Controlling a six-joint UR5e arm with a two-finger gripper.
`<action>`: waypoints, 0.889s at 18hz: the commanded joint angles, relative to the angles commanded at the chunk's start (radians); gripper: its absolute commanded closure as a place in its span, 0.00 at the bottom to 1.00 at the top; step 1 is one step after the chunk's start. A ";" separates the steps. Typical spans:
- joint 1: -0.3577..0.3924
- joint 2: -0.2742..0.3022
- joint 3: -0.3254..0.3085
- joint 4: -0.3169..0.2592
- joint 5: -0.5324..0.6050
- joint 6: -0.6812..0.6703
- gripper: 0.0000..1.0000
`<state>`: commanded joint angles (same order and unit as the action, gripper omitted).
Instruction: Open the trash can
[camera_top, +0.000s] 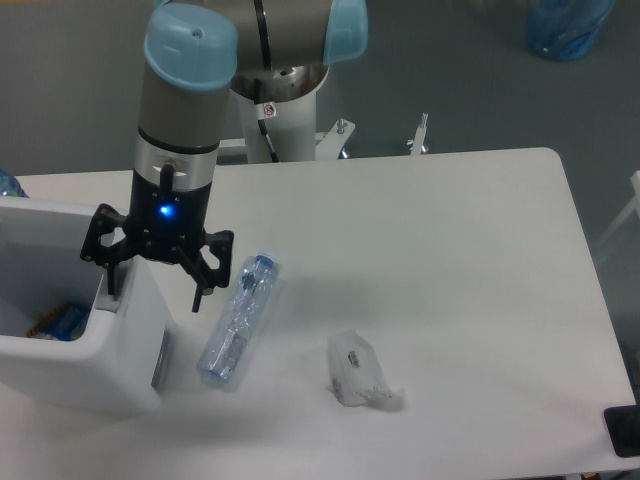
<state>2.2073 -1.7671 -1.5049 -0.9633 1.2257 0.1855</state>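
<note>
The trash can is a large white boxy bin at the table's left edge, partly cut off by the frame. Its inside shows from above, with small blue and orange items in it. A white panel rises along its far side; I cannot tell whether that is the lid. A grey tab sits on its right face. My gripper is open and points down over the bin's right wall. One finger is at the wall's inner side, the other outside it.
A clear crushed bottle with a blue cap lies just right of the bin, close to my outer finger. A crumpled clear plastic piece lies further right. A black object sits at the table's front right corner.
</note>
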 joint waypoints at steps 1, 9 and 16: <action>0.027 0.002 0.006 0.000 -0.002 0.005 0.00; 0.175 -0.035 -0.032 0.005 0.038 0.199 0.00; 0.276 -0.093 -0.118 0.008 0.252 0.605 0.00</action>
<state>2.4835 -1.8606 -1.6230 -0.9557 1.4772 0.7910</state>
